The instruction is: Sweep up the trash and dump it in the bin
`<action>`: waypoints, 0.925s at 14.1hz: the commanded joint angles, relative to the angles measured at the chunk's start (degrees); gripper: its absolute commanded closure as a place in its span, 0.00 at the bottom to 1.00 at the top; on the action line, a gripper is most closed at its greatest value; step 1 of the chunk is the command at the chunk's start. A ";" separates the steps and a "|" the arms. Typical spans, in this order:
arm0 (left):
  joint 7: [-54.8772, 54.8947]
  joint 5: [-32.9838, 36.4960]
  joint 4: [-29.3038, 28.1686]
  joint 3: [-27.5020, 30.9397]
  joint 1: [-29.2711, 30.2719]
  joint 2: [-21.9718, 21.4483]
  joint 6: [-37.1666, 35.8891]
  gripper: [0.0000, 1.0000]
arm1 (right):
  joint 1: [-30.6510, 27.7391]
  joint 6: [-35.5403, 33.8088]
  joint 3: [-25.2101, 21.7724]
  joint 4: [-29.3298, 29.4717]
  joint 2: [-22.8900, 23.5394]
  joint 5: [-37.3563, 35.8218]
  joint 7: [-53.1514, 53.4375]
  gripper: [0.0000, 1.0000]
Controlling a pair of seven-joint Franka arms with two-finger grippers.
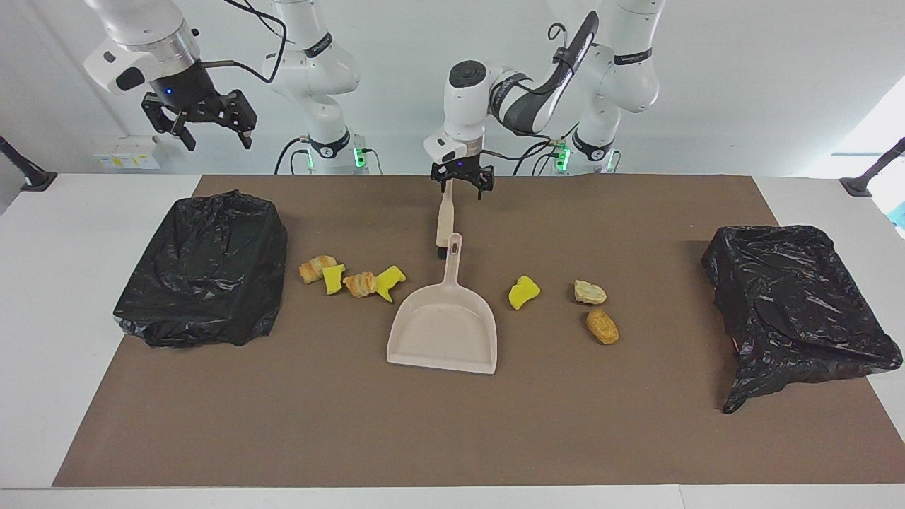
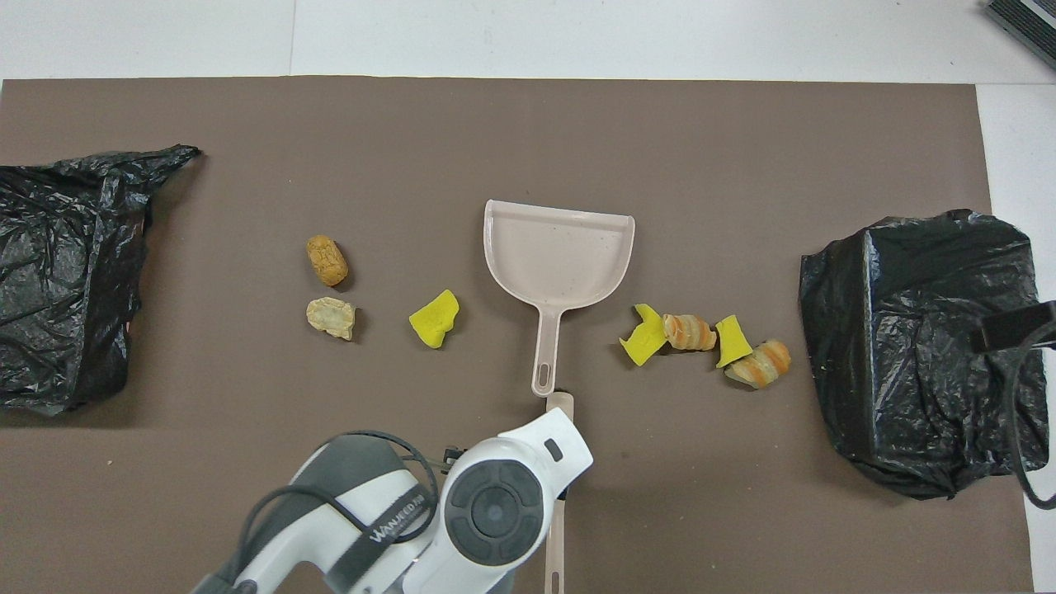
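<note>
7 spongy, bready scraps (image 1: 524, 292)

a brown mat (image 1: 452, 438) covers the white table (image 1: 78, 283). a small white box with yellow labels (image 1: 126, 152) sits by the wall.

"WANJEED" on left arm's cable sleeve (image 2: 394, 521)

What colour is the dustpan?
The dustpan is pale beige, seen best in the overhead view.
</note>
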 commanded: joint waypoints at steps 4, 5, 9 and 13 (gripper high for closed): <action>-4.22 0.49 -1.45 1.30 -5.30 1.77 1.64 0.00 | -0.69 0.00 0.07 -1.43 -1.35 0.28 -0.66 0.00; -4.39 0.41 -1.36 1.21 -5.13 1.86 1.64 0.00 | -0.69 0.00 0.07 -1.43 -1.35 0.28 -0.66 0.00; -4.40 0.40 -1.36 1.21 -4.78 1.86 0.94 0.65 | -0.69 -0.17 0.07 -1.43 -1.35 0.28 -0.66 0.00; -3.96 0.49 -1.19 1.64 -4.51 1.25 -2.31 1.00 | -0.69 -0.17 0.07 -1.43 -1.35 0.28 -0.66 0.00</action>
